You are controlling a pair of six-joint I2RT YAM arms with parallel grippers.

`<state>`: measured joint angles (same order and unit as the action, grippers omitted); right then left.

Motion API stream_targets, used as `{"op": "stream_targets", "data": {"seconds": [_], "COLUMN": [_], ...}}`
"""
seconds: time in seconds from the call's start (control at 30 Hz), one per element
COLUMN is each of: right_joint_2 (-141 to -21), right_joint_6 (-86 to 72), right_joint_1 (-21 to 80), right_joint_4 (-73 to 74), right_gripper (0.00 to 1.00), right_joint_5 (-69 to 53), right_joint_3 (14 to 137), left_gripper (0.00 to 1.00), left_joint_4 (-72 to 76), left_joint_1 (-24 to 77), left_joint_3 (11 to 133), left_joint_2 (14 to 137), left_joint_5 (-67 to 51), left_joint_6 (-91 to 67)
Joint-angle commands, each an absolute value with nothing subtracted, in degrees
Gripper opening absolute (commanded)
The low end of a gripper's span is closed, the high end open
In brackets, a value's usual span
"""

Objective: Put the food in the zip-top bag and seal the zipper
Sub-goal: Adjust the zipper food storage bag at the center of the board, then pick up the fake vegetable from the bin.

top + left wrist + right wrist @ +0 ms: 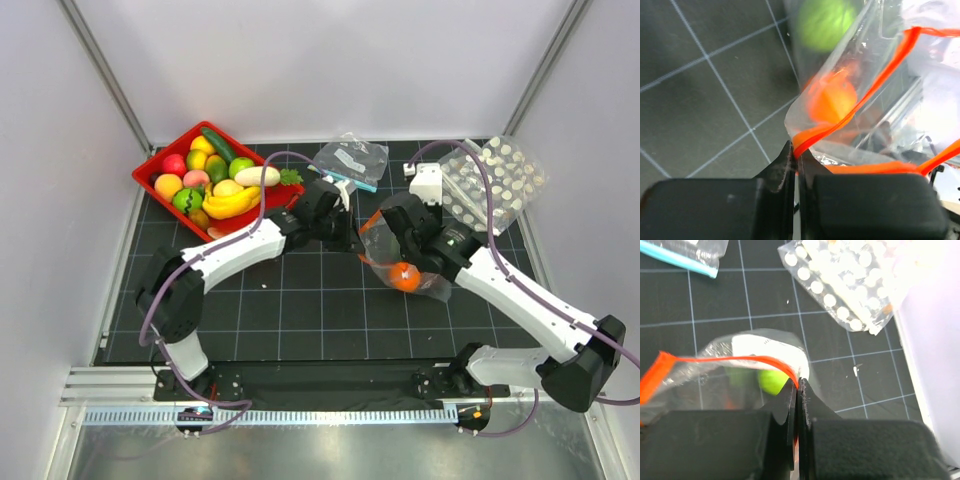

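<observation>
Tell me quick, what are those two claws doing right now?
Left gripper: closed on the zipper.
Right gripper: closed on the zipper too.

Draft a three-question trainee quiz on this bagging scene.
1. True or false: the left tool and the right tool each pinch the zipper of the zip-top bag.
2. Which is inside the bag? A banana, B orange, C cucumber.
3. Fill in: the rest of the food sits in a ___ tray.
Key: 1 true; 2 B; 3 red.
</observation>
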<state>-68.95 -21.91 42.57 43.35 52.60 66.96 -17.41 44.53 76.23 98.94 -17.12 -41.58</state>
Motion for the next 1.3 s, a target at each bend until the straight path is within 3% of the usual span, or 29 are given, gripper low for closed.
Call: {"op": "stream_targets", "data": {"seconds": [0.0, 0.07, 0.1, 0.17, 0.2, 0.27, 0.3, 0.4, 0.5, 0.87, 1.27], "right_joint_2": [-66.79, -67.93, -68.37, -69.08, -69.17, -68.73, -68.47, -67.42, -66.63, -68.02, -65.84], "right_joint_6": [-20.65, -20.39, -20.48, -20.74, -20.57, -20.13, -20.04, -19.08, -17.93, -21.18, -20.74], "right_joint_1": [42.28, 42.36, 42.36, 42.36, 42.36, 42.36, 42.36, 42.36, 42.36, 42.45, 42.54], "right_joint_4": [42.72, 41.84, 41.4, 39.12, 37.81, 32.98, 31.22, 24.89, 18.73, 2.3, -6.15], "right_gripper": [0.01, 0.01, 0.01, 0.01, 0.01, 0.01, 0.01, 0.01, 0.01, 0.01, 0.01], "right_joint_5": [56.69, 56.34, 55.82, 54.85, 53.71, 52.48, 52.21, 51.24, 50.01, 44.03, 44.74], "right_joint_3": [70.4, 69.27, 68.65, 66.29, 65.31, 62.16, 61.09, 56.96, 53.01, 41.05, 33.67], "left_gripper": [0.08, 0.16, 0.27, 0.4, 0.51, 0.61, 0.72, 0.89, 1.0, 1.0, 1.0], "left_joint_4": [-15.64, -15.65, -15.82, -16.26, -16.78, -17.05, -17.05, -16.7, -15.56, -11.25, -9.59], "left_joint_1": [45.26, 45.09, 45.09, 44.74, 44.65, 44.56, 44.56, 44.47, 43.34, 30.77, 22.51], "left_joint_3": [79.1, 78.58, 77.97, 77.52, 77.08, 76.21, 74.9, 71.73, 68.31, 62.14, 69.08], "left_joint_2": [98.35, 97.12, 96.68, 95.37, 94.84, 93.87, 92.48, 90.01, 88.51, 84.29, 89.47], "left_joint_5": [-17.93, -15.39, -14.6, -11.61, -10.21, -4.78, -2.4, 7.97, 16.24, 12.57, 18.19], "left_joint_6": [-40.08, -39.2, -38.68, -37.1, -36.48, -34.99, -34.72, -34.37, -35.06, -38.4, -55.27]}}
